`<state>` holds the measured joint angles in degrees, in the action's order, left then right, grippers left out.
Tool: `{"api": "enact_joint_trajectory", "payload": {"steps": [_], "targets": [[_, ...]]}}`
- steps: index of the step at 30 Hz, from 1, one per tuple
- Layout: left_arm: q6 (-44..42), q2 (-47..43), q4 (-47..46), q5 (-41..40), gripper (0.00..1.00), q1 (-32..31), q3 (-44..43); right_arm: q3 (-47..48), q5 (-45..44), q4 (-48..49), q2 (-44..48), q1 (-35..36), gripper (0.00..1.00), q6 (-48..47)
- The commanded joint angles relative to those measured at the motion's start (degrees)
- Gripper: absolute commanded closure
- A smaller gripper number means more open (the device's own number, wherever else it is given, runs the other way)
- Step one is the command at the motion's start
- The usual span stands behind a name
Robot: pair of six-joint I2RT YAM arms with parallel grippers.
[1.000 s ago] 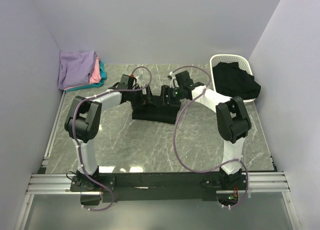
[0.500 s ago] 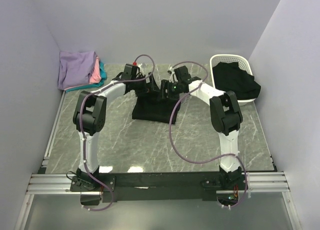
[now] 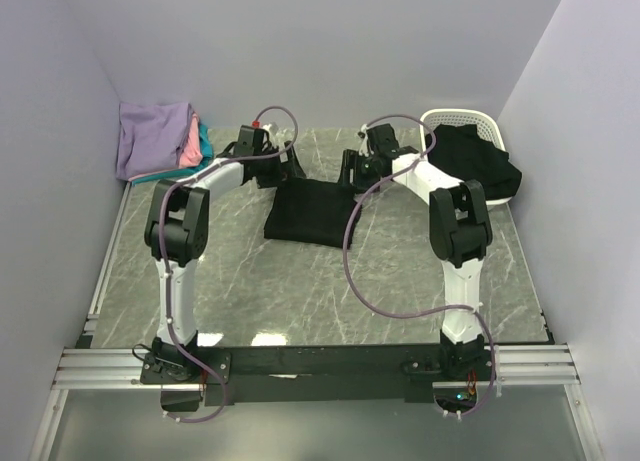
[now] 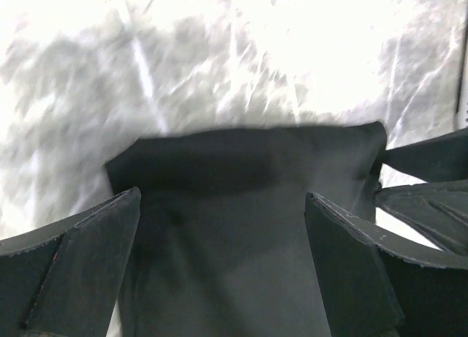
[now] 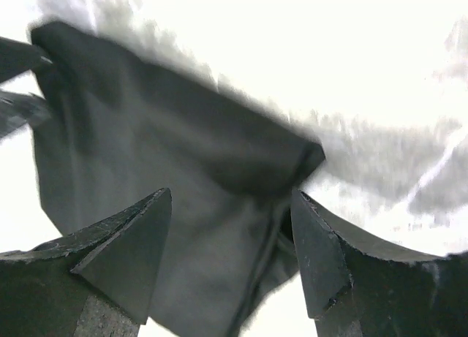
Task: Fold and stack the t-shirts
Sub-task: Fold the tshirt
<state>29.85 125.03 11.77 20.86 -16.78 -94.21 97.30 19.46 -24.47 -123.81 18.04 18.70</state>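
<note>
Left gripper (image 4: 223, 198): we note both fingers spread wide, with nothing pinched between them. Through the gap we see the folded black t-shirt (image 4: 241, 176) lying flat below, its far folded edge running straight across. Whether the fingertips touch the cloth, we cannot tell.

Right gripper (image 5: 231, 194): fingers also spread, somewhat less widely. One corner of the same shirt shows between and beyond them. This view is blurred and we make out no pinch on the cloth.

From above, we log both grippers at the shirt's 12 o'clock edge, the left at its 11 o'clock corner and the right at its 1 o'clock corner. Both arms reach out long from their bases.

The shirt sits on the marbled green table (image 3: 300, 291), a little past centre, as a compact rectangle with its long side running 9 to 3 o'clock.

At the table's 10 o'clock corner, against the wall, we record a stack of folded shirts: a lavender t-shirt (image 3: 152, 136) on top, with the edges of a pink t-shirt (image 3: 190, 141) and a teal t-shirt (image 3: 204, 141) showing beneath on the 3 o'clock side.

At the table's 2 o'clock corner stands a white perforated basket (image 3: 455, 115). Loose black t-shirts (image 3: 475, 163) fill it and spill over its near rim.
</note>
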Motion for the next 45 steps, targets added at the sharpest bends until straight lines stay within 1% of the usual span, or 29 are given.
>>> {"api": "enact_joint_trajectory", "payload": {"steps": [1, 3, 8, 12, 14, 16, 21, 25, 31, 33, 38, 40, 41, 42, 45], "targets": [[-2.69, -9.36, -2.01, -1.36, 0.01, -0.19, 5.6, -4.47, 0.92, 1.35, 7.87, 0.41, 0.27, -1.03], [-1.99, -11.03, -3.94, -0.56, 0.01, -0.19, 7.28, -5.88, 3.02, 2.58, 9.37, 0.59, 0.27, -0.42], [-0.49, -10.69, -5.88, 3.3, 0.01, -0.19, 9.14, -8.52, 5.05, 3.99, 9.47, 1.91, 0.27, 1.51], [-0.75, -7.97, -3.16, 2.0, 0.01, -0.19, 7.82, -6.86, 3.22, 0.13, 7.0, 2.7, 0.27, 1.69], [-1.1, -7.79, -2.8, 1.2, 0.0, -0.19, 8.52, -7.73, 1.81, 0.12, 7.35, 3.66, 0.27, 0.56], [-1.19, -7.7, -3.76, 0.5, 0.01, -0.19, 9.75, -8.35, 2.33, 0.56, 7.09, 3.75, 0.27, 0.37], [-0.4, -7.09, -7.11, 1.63, 0.0, -0.19, 11.86, -8.79, 4.79, 2.76, 6.04, 3.75, 0.27, 1.25], [-1.02, -5.24, -6.23, 1.81, 0.0, -0.1, 11.07, -8.52, 5.67, 2.58, 3.75, 3.67, 0.27, 1.51], [-2.51, -3.66, -3.43, -2.05, 0.0, 0.34, 10.98, -10.28, 2.08, 1.44, 1.03, 3.05, 0.27, 2.04], [-2.95, -3.65, -2.19, -5.12, 0.01, 0.51, 11.24, -10.9, 0.58, 0.31, 0.67, 2.88, 0.27, 2.13], [-4.71, -4.88, 1.06, -12.24, 0.0, 0.6, 11.95, -11.78, -6.87, -2.51, 0.67, 2.17, 0.28, 2.57], [-4.54, -5.85, 1.41, -14.44, 0.01, 0.6, 12.91, -13.35, -8.39, -2.43, 1.64, 2.08, 0.27, 1.53], [-4.36, -7.59, -0.24, -14.19, 0.01, 0.6, 13.7, -14.58, -6.74, -1.21, 3.73, 2.08, 0.27, 0.99], [-4.1, -8.57, -1.13, -13.66, 0.01, 0.6, 15.45, -16.85, -6.37, 1.42, 4.97, 1.74, 0.27, 0.81], [-3.04, -12.0, -2.45, -13.3, 0.01, 0.52, 17.22, -19.68, -6.02, 4.07, 9.8, 1.21, 0.26, 0.81]]}}
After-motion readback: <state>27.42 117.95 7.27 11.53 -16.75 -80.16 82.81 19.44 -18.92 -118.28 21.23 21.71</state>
